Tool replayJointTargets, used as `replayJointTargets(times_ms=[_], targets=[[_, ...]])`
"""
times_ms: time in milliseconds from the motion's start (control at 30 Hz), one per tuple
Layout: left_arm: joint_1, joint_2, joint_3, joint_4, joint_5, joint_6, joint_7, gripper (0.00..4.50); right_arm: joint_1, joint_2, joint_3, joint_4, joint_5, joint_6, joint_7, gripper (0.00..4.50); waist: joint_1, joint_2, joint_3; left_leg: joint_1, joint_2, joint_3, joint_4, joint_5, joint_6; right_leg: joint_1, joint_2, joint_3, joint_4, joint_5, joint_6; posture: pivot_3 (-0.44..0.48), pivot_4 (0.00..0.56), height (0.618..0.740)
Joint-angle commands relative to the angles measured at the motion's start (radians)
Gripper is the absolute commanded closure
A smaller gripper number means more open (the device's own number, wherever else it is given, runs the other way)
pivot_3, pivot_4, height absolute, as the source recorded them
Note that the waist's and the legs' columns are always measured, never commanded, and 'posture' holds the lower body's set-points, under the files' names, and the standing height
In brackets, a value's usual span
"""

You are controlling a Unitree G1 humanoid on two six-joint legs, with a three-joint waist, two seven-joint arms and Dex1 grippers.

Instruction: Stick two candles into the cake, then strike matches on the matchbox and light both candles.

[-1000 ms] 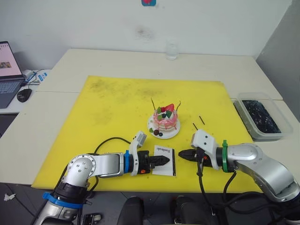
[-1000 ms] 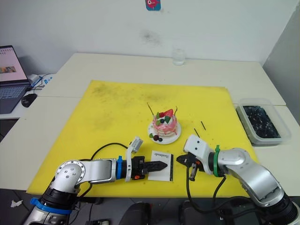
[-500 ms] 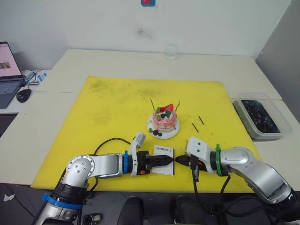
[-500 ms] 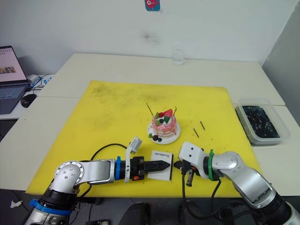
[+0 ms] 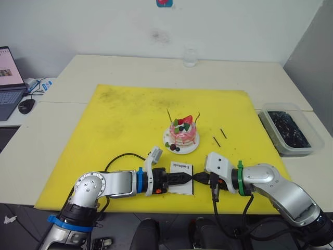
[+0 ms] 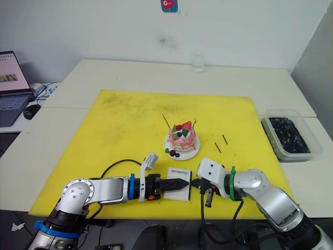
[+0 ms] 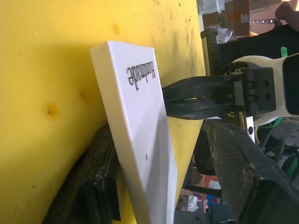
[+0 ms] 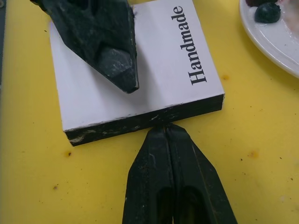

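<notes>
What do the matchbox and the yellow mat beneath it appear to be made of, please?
The matchbox looks like matte white card: crisp edges, printed lettering, and a scuffed dark strip along one side. The yellow mat looks like soft matte foam or rubber, judging by its dents and smudges.

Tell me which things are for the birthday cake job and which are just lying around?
For the job: cake, two candles standing in it, matches, matchbox.

Lying about: laptop, mouse, glass, plastic tub, yellow mat.
</notes>
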Motion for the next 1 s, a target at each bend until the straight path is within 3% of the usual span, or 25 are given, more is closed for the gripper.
replayJointTargets(times_ms=[33, 200, 667, 867, 1000], targets=[[0.018, 0.000, -0.015, 0.023, 0.065, 0.023, 0.018, 3.08, 0.005, 0.002, 0.001, -0.009, -0.001, -0.015, 0.012, 4.50, 0.000, 0.000, 0.000, 0.000, 0.000, 0.000, 0.000, 0.000, 0.000, 0.000, 0.000, 0.000, 0.000, 0.000, 0.000, 0.000, 0.150, 0.740], [0.027, -0.010, -0.011, 0.016, 0.104, 0.035, 0.001, 4.49, 0.009, 0.006, 0.005, -0.011, -0.003, -0.017, 0.008, 4.50, 0.000, 0.000, 0.000, 0.000, 0.000, 0.000, 0.000, 0.000, 0.000, 0.000, 0.000, 0.000, 0.000, 0.000, 0.000, 0.000, 0.150, 0.740], [0.050, -0.023, 0.023, -0.023, 0.140, 0.030, -0.076, 4.49, 0.011, -0.002, -0.032, -0.035, -0.003, -0.012, -0.006, 4.50, 0.000, 0.000, 0.000, 0.000, 0.000, 0.000, 0.000, 0.000, 0.000, 0.000, 0.000, 0.000, 0.000, -0.001, -0.002, 0.000, 0.150, 0.740], [0.063, -0.018, 0.050, -0.109, 0.212, -0.011, -0.221, 4.49, 0.029, -0.025, -0.109, -0.080, 0.042, 0.008, 0.000, 4.50, 0.000, 0.000, 0.000, -0.001, 0.000, 0.000, -0.001, 0.000, 0.000, -0.001, 0.000, 0.000, -0.001, -0.001, -0.002, 0.000, 0.150, 0.740], [0.078, 0.011, 0.069, -0.227, 0.319, -0.094, -0.400, 4.49, 0.059, -0.053, -0.231, -0.138, 0.106, 0.021, 0.012, 4.50, 0.000, 0.000, 0.001, -0.002, 0.000, 0.000, -0.001, 0.000, 0.000, -0.001, 0.000, -0.001, -0.001, -0.002, -0.003, 0.000, 0.150, 0.740]])
